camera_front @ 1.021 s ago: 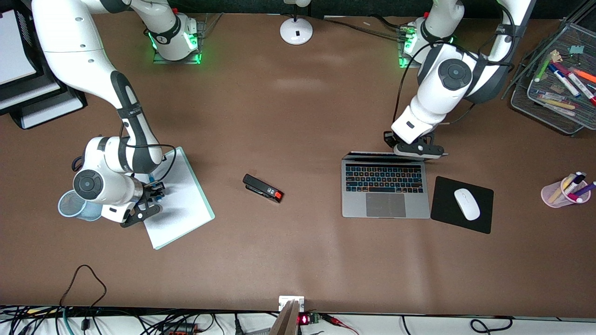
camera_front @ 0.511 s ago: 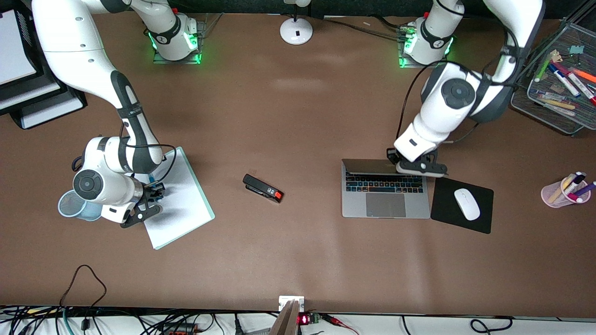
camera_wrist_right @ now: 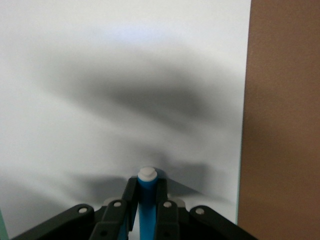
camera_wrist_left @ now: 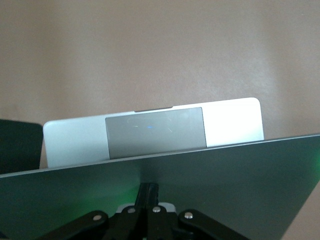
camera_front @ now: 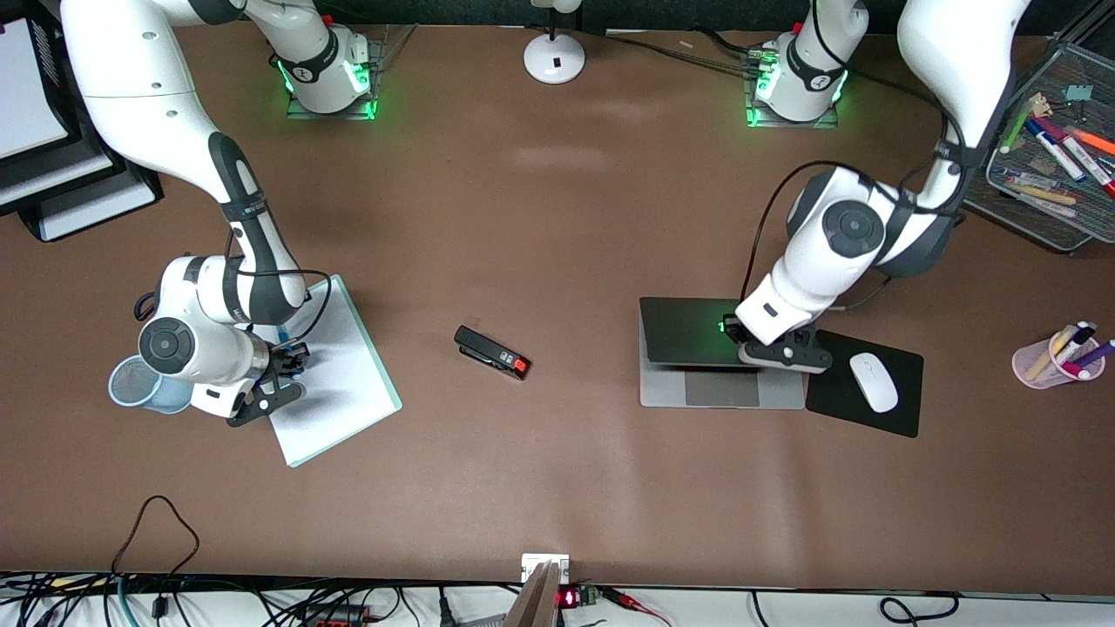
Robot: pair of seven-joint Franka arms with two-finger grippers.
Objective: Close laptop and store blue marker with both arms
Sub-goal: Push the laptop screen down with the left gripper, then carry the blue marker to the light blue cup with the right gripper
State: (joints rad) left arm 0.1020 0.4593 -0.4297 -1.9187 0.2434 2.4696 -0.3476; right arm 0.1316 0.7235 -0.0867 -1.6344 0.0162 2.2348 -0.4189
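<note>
Two Franka arms at work on a brown counter (camera_front: 557, 261). The left gripper (camera_front: 778, 354) presses on the lid of the laptop (camera_front: 688, 335), jaws drawn together w/ nothing between them; the lid is tilted low over the keys, leaving only the trackpad (camera_wrist_left: 155, 131) & palm rest showing. The laptop sits toward the left arm's end, just beside the black mouse pad (camera_front: 836, 409) carrying a white mouse (camera_front: 873, 382).

Toward the right arm's end, the right gripper (camera_front: 283, 361) hangs over a white notepad (camera_front: 344, 392), jaws closing on the blue marker (camera_wrist_right: 146, 197); its whitish tip pokes out past the fingertips, the marker still lying on the paper. A blue mesh cup (camera_front: 131, 383) stands beside the pad, partly hidden by the arm.

A black stapler (camera_front: 491, 352) lies between pad & laptop; a pink cup (camera_front: 1050, 361) of markers stands near the counter's end by the left arm.
</note>
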